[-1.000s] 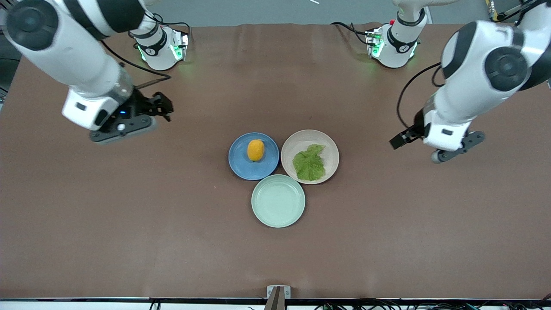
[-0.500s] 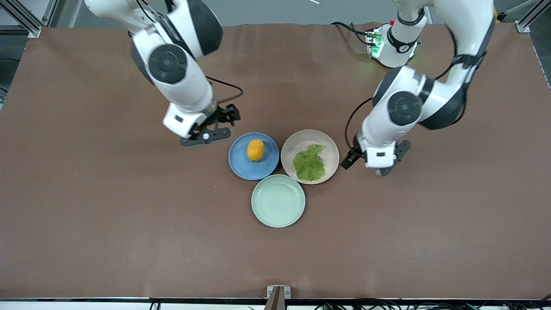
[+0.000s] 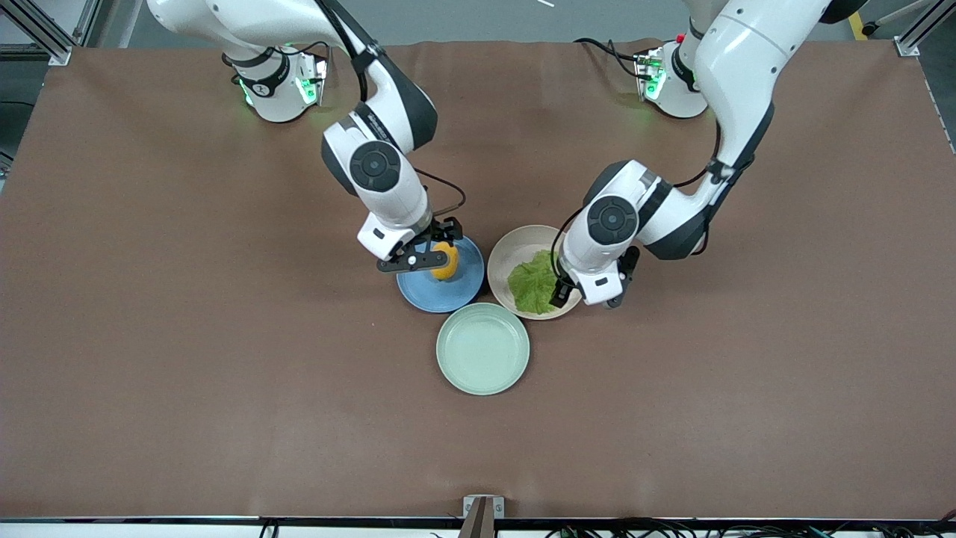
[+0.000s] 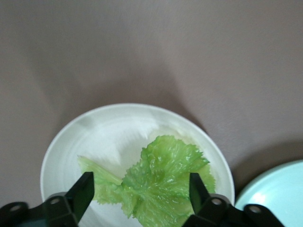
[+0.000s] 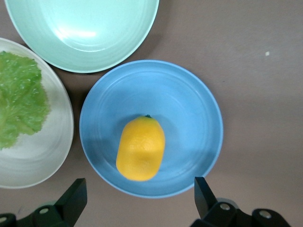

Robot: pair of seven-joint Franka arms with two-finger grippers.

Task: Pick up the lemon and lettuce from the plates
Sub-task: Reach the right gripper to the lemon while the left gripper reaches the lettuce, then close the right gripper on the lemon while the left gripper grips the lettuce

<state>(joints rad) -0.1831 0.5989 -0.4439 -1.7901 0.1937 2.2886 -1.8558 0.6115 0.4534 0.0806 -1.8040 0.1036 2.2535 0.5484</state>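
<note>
Brown table: both wide-open grippers, right gripper over lemon, left gripper over lettuce, should descend centred before closing.

Wide table covered in a matte brown sheet, even soft light across it, faint creases in the sheet near the top edge, grey floor past that edge, aluminium frame posts at the corners, dark cables along the near edge
</note>
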